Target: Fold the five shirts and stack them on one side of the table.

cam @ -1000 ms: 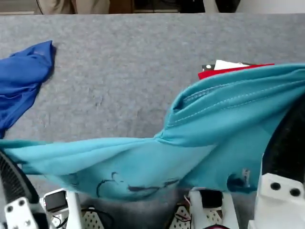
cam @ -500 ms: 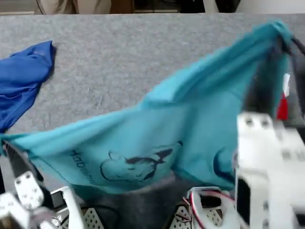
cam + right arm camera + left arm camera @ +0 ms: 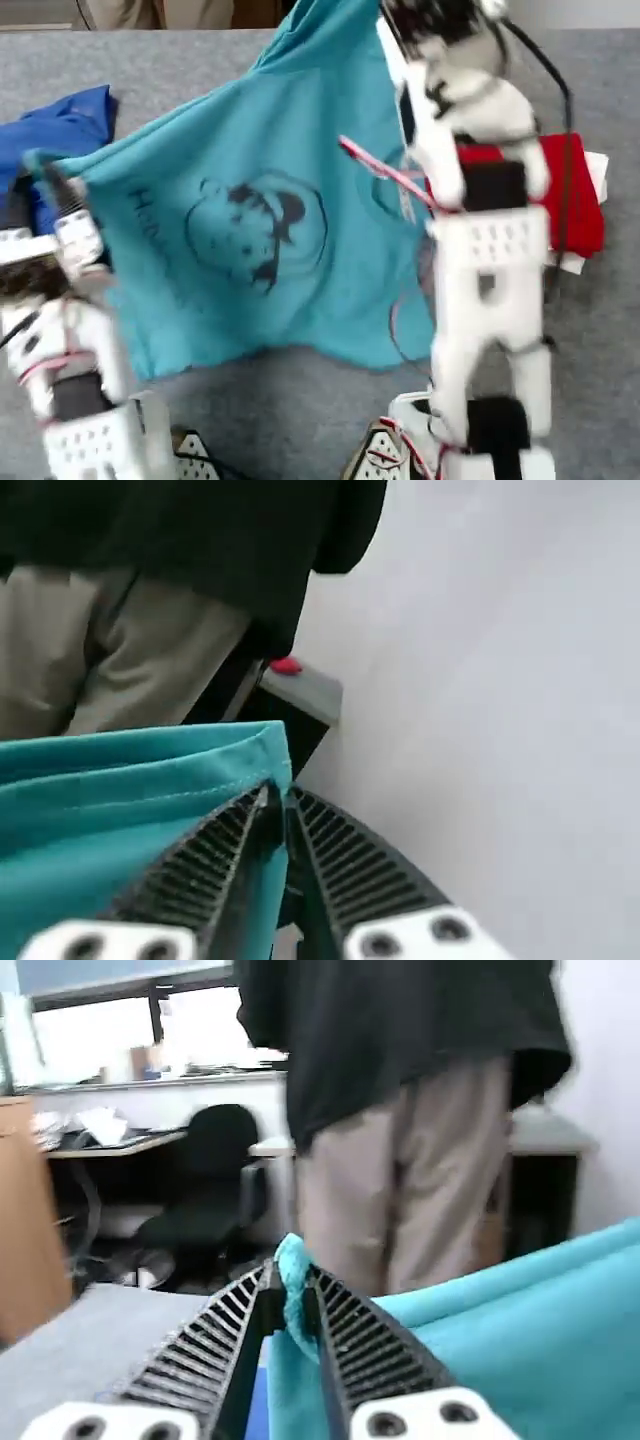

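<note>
A teal shirt with a dark print hangs spread out above the table, held by two corners. My left gripper is shut on its left corner, seen up close as a bunched teal fold between the left gripper fingers. My right gripper is raised high at the back and is shut on the opposite corner. The stitched hem of the teal shirt runs into the right gripper. The shirt's lower edge droops to the grey table.
A crumpled blue shirt lies at the table's left side, partly behind the teal one. A folded red shirt rests on something white at the right side. Both arm bases stand along the front edge.
Both grippers have come down and swung toward the back, carrying the teal shirt so it hangs spread with the print showing. The red shirt has come more fully into sight.
</note>
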`<state>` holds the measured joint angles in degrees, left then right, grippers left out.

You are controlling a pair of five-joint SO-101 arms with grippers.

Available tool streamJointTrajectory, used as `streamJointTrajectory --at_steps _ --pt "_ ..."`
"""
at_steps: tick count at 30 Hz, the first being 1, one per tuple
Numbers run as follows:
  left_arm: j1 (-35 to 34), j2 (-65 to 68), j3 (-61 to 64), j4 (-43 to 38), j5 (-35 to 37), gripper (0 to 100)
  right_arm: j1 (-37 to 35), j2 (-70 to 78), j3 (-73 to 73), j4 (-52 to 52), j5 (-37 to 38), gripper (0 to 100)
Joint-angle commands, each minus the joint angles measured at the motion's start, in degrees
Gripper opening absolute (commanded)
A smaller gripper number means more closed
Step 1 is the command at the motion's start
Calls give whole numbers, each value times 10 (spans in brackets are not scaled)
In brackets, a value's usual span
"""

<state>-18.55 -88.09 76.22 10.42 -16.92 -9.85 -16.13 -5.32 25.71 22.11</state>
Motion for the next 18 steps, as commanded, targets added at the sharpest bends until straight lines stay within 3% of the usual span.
streamJointTrajectory --at_steps 1,13,18 --pt "40 58 25 -80 -40 20 -6 64 -35 -47 3 2" --pt "40 422 -225 -80 75 19 -6 240 -176 -45 2 2" --pt "40 559 -338 -80 85 19 -6 285 -204 -45 2 2"
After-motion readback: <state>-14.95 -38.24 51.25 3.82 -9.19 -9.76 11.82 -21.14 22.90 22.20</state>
